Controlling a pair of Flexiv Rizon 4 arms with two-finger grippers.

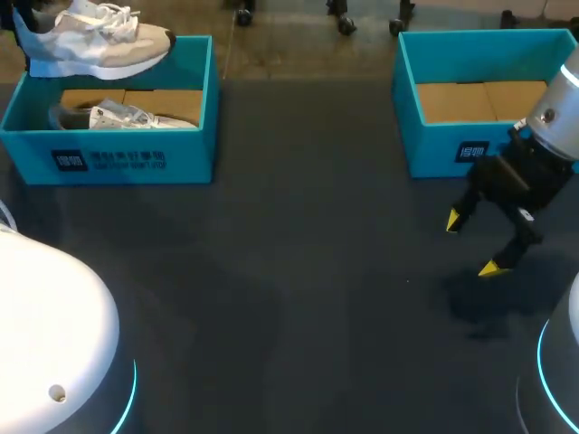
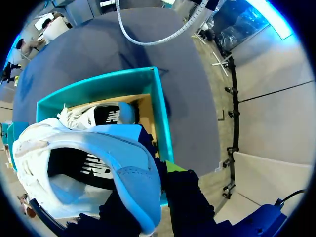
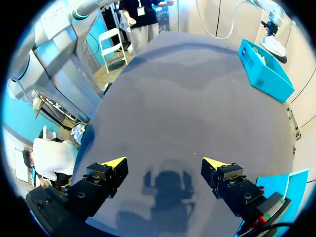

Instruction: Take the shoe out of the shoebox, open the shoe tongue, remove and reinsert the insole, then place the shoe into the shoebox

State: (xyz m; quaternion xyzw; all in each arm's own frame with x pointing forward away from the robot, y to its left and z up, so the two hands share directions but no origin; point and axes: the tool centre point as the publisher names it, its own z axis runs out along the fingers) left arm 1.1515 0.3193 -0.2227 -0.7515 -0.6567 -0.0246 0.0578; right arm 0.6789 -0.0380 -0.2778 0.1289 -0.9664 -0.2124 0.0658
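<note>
Left jaws are clamping the shoe (image 1: pixel 95 41) above the shoebox (image 1: pixel 109 158), mid take-out I reckon; right jaws are gaping empty, tongue-opening next.

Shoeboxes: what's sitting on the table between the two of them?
Nothing. The head view shows only bare dark table between the left shoebox and the right shoebox.

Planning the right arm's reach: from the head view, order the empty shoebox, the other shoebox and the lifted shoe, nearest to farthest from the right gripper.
From the right gripper:
1. empty shoebox, just beyond it, at the right.
2. left shoebox, across the table.
3. lifted shoe, above that box's far side.
</note>
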